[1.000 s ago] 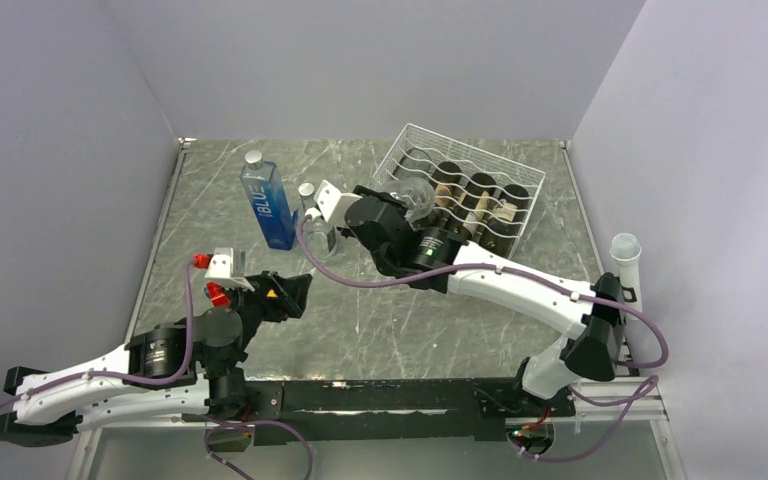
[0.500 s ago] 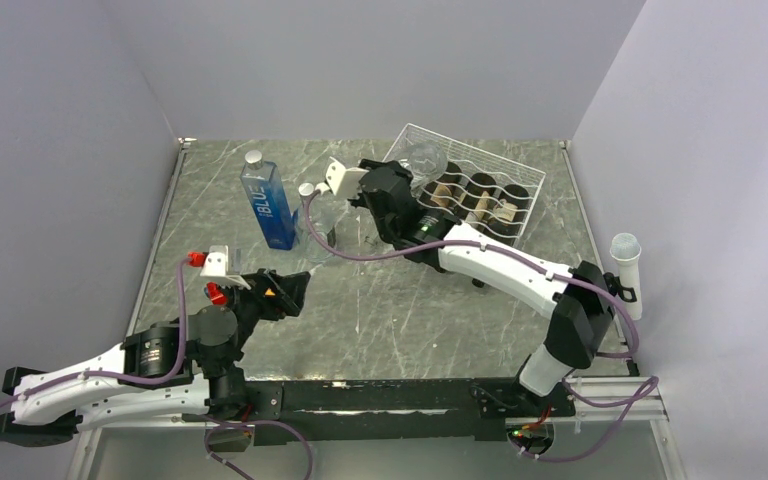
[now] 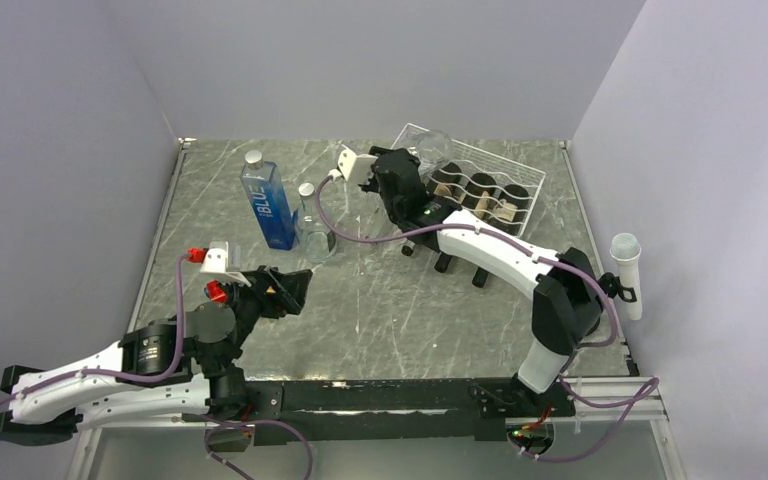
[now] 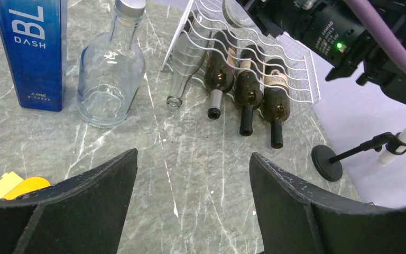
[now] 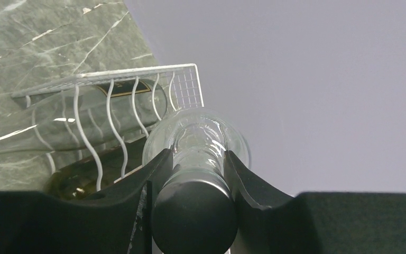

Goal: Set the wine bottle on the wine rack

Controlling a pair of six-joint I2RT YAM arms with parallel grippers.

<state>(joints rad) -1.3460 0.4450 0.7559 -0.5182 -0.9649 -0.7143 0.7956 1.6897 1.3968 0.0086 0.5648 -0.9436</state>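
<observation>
One clear wine bottle (image 5: 198, 132) is clamped by its neck in the right gripper (image 5: 193, 159), its body pointing ahead of the fingers, above the upper corner of the wine rack (image 5: 185, 90). Beneath the gripper four bottles (image 4: 248, 79) lie in the rack, so lowering off-line would likely knock glass on glass, or catch the wavy wire and shove the light rack. The smooth neck offers little hold; the heavy body could swing or slip through. The left gripper (image 4: 193, 174), jaws apart and empty, sits well apart from the rack, unable to steady it.
</observation>
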